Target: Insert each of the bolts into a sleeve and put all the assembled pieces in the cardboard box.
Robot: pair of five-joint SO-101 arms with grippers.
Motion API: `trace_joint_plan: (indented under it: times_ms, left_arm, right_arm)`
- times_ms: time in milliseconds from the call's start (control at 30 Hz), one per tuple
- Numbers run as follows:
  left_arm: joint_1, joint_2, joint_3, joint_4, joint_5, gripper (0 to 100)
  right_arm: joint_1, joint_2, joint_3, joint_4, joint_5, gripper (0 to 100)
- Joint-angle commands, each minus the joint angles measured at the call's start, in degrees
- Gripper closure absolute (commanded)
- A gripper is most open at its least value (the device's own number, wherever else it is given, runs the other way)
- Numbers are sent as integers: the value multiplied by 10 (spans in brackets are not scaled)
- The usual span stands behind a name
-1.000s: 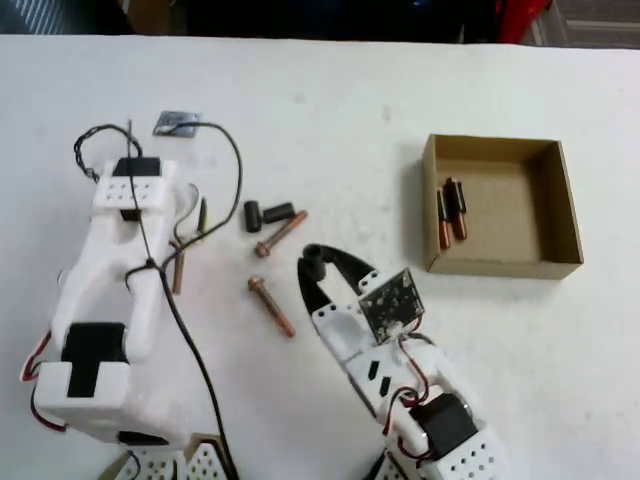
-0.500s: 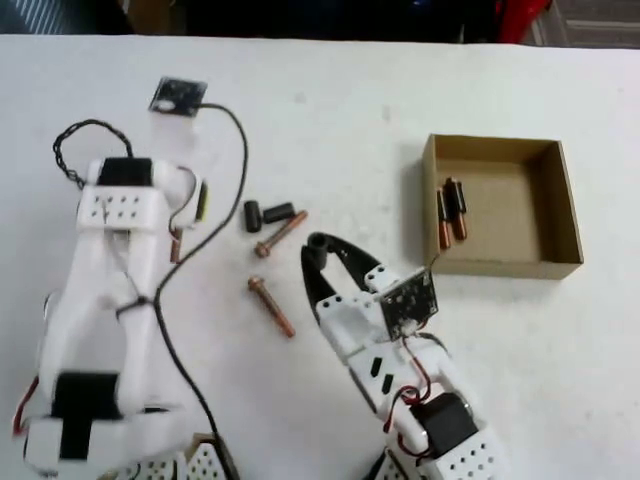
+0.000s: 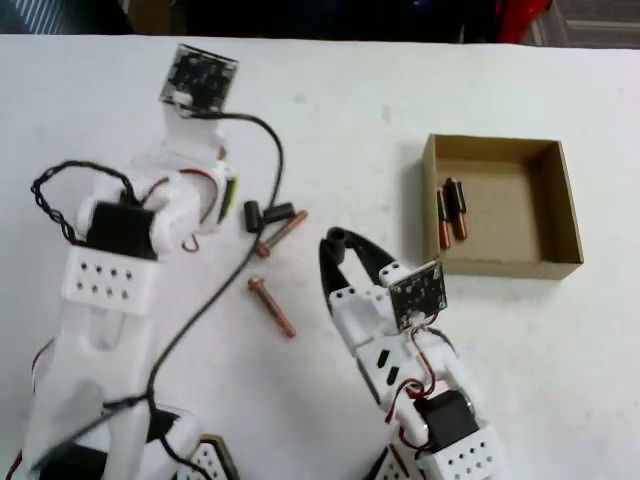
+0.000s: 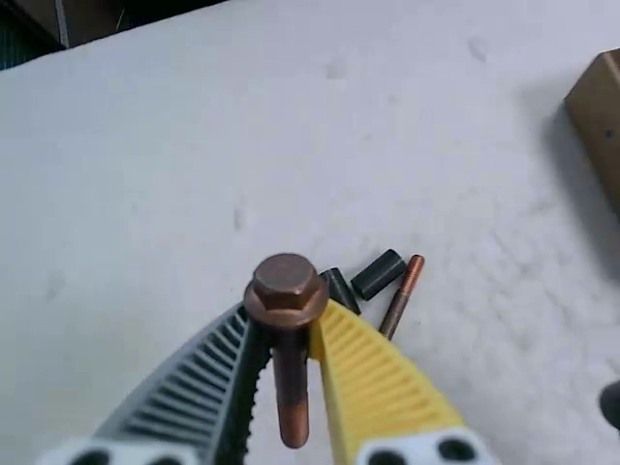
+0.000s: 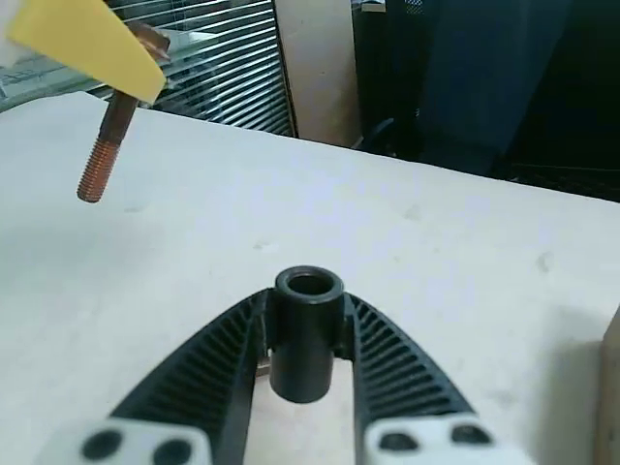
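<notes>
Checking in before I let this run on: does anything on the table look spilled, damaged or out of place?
Nothing stands out. The left gripper holds a bolt, the right gripper a sleeve; two bolts and two sleeves lie loose on the table, and assembled pieces lie inside the box.

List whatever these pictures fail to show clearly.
1. Box contents, high view: the pieces are too small to see in detail.
2. Box, left wrist view: cut off by the edge.
3. Loose sleeve, left wrist view: partly hidden behind the bolt in the left tool.
4. Bolt's head, right wrist view: hidden by that tool's yellow finger.
5. Held sleeve, right wrist view: bore too dark to see into.
</notes>
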Motion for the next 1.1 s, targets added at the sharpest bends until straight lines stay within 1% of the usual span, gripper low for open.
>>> trace_joint_plan:
  times_ms: [0,100,167,300,367,433,533,600,700,800,867,1000,1067]
  left_arm:
    - [55,-72,-12,-16,-53,976]
    - [95,-127,-12,-17,-96,976]
    - [113,-166,-7,-30,-97,976]
    - [125,-236,-6,-51,-96,976]
    - [134,-262,-6,-51,-80,976]
    - [134,-283,2,-51,-40,976]
    - [135,-314,49,-70,0,976]
    - [135,-344,100,-105,4,976]
    - [138,-401,194,-190,7,976]
    - [165,-466,295,-280,4,976]
    - [171,-500,348,-324,3,976]
    - [172,-520,426,-390,-35,976]
    - [172,-520,453,-424,-36,976]
  right_arm:
    - [7,-7,-5,-11,-7,981]
    - [7,-7,-5,-11,-8,981]
    - [7,-7,-5,-11,-8,981]
    - [7,-7,-8,-15,-9,981]
    - [5,-7,-11,-22,-10,981]
    - [-6,-7,-14,-31,-10,981]
    - [-24,-7,-15,-31,-7,981]
    - [-28,-7,-15,-31,-6,981]
    - [-23,-7,-15,-30,-6,981]
    - [-23,-7,-15,-29,-6,981]
    - [-23,-7,-15,-29,-6,981]
    - [-24,-7,-14,-28,-6,981]
    - [-25,-7,-12,-28,-6,981]
